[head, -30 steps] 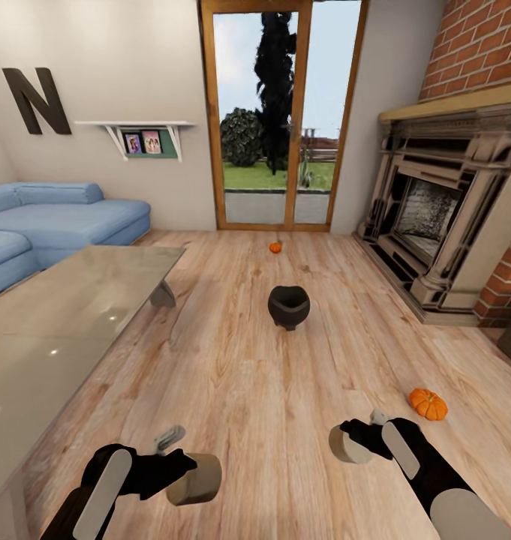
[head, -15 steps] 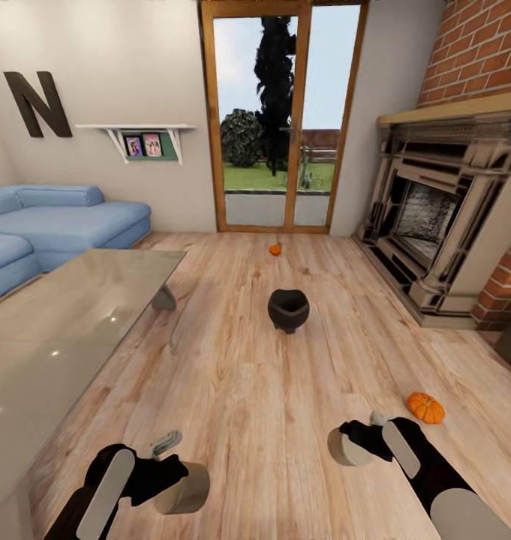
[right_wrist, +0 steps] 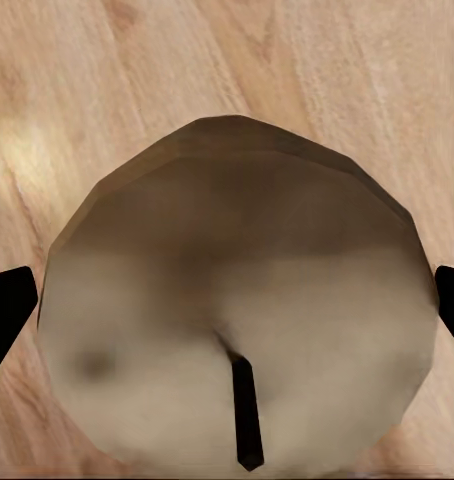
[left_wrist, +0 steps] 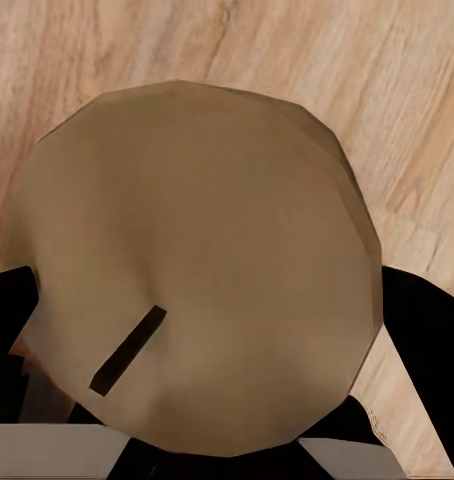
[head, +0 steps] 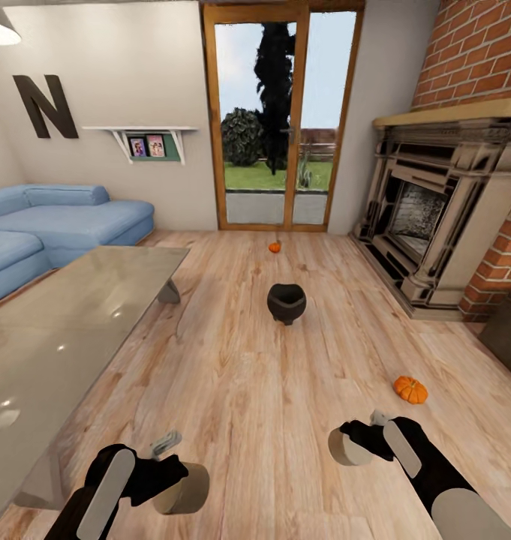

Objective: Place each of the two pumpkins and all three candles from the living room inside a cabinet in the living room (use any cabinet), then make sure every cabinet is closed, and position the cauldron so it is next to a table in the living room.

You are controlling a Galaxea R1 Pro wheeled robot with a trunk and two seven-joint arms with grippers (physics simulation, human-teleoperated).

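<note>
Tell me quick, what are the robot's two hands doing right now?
Left gripper: shut on a candle.
Right gripper: shut on another candle.

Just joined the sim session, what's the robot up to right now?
It is carrying two candles over the wood floor: the left gripper is shut on one candle, the right gripper on another candle. Ahead, the cauldron stands mid-floor. One pumpkin lies near the right arm, the other pumpkin by the glass door. A glass table is on the left.
</note>
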